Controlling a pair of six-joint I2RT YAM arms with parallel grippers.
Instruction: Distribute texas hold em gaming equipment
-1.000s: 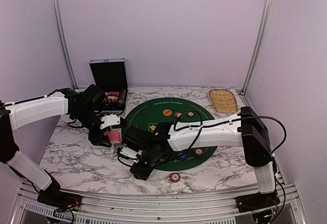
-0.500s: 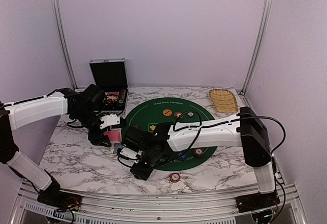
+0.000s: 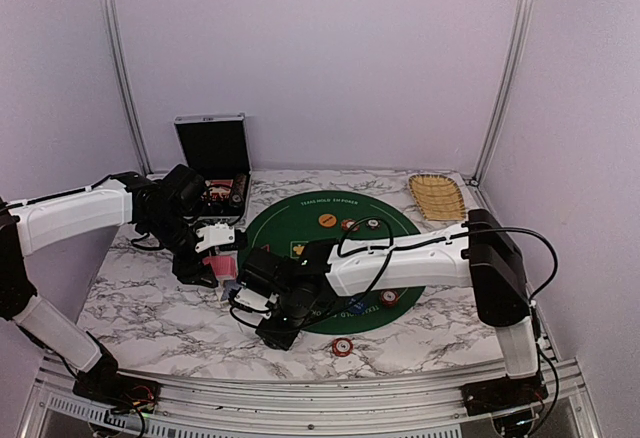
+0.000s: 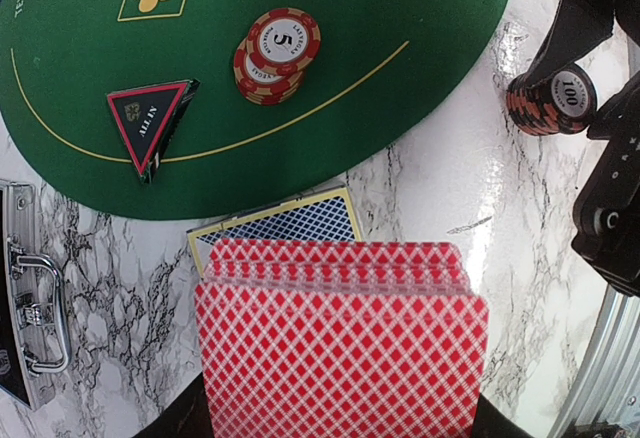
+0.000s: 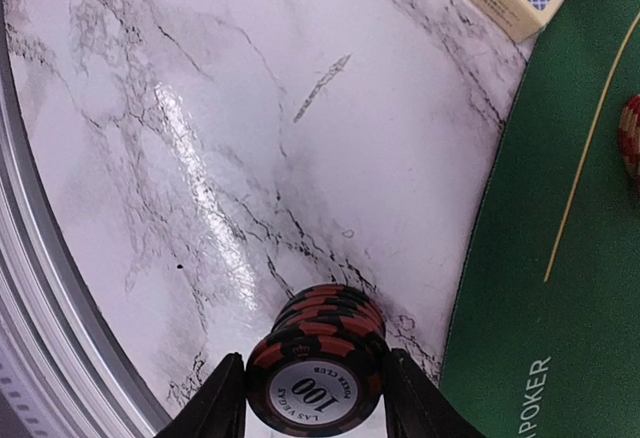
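Pink-red-backed playing cards [image 4: 340, 353] fill the lower half of the left wrist view as a slightly fanned stack with a diamond pattern. The left gripper [image 3: 217, 262] is closed tight on them, though that view hides its fingers behind the cards. The overhead camera shows the grip from outside: the cards are a small pink patch at the end of the left arm, held above the white marble table [image 3: 150, 308], just off the left edge of the round green felt mat [image 3: 330, 203].

Below the held cards, the left wrist view shows a blue-backed card box [image 4: 290, 223] lying flat on the marble just beside the mat's edge. On the felt are a dark triangular marker with a red border reading ALL IN [image 4: 150, 123] and a short stack of red-and-white chips marked 5 [image 4: 278, 53], near each other but apart. In the overhead view the arms cover this area.

The right wrist view shows a stack of dark-and-red poker chips marked 100 [image 5: 320, 358] standing on the marble just off the mat. The right gripper [image 5: 318, 398] has a finger against each side of it, its jaws partly closed around the stack. The left wrist view catches the same stack at its right edge.

Only the overhead camera shows the far half of the mat, with an orange disc button [image 3: 327, 220]. It also shows a blue disc button [image 3: 355, 308] near the mat's front edge, a lone red chip [image 3: 342, 346] on the marble in front, a tan wicker basket [image 3: 438, 198] at the far right corner and an open black hinged case [image 3: 212, 153] at the far left.
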